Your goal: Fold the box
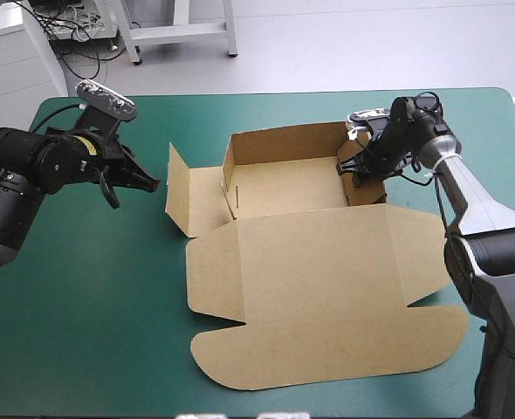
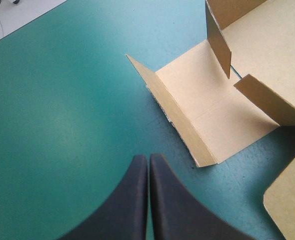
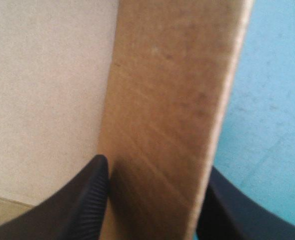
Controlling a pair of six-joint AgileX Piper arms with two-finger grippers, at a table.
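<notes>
While closing right tool on box [image 1: 327,288] wall, seemingly tucking walls; next, open closed left tool [image 2: 148,158] onto flap [image 1: 201,199].

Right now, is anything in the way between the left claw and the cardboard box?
Nothing visible. Only bare teal-green cover lies between the shut left gripper and the side flap of the box ahead of it. The right gripper is closing on the right wall.
</notes>
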